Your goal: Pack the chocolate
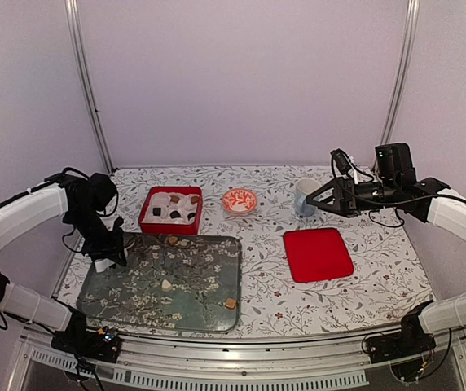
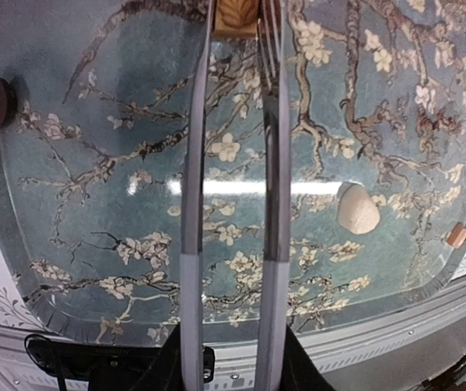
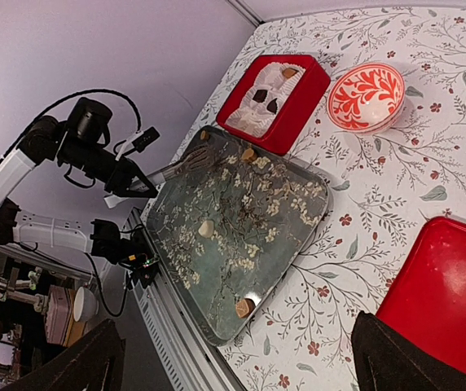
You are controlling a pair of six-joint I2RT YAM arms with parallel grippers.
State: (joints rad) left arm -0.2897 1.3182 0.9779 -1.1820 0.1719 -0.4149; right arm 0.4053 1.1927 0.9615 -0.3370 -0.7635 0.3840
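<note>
A: So, where's the chocolate point(image 1: 158, 212)?
B: Split: several pcs sit in the red box point(image 1: 146, 218) on white paper, rest lie loose on the blossom-print tray point(image 1: 119, 305), e.g. cream piece point(image 2: 357, 209) mid-tray, brown lump point(image 1: 230, 303) by its near-rt corner.
A: Left claw point(image 3: 203, 156)?
B: Low over the tray's far edge, long fingers point(image 2: 194, 204) narrowed either side of a caramel piece point(image 2: 236, 16); can't tell if it's pinched.
A: And the rt?
B: Right claw point(image 1: 313, 198) spread wide, holding nothing, hanging beside the cup point(image 1: 302, 195) above the tabletop point(image 1: 265, 303).
</note>
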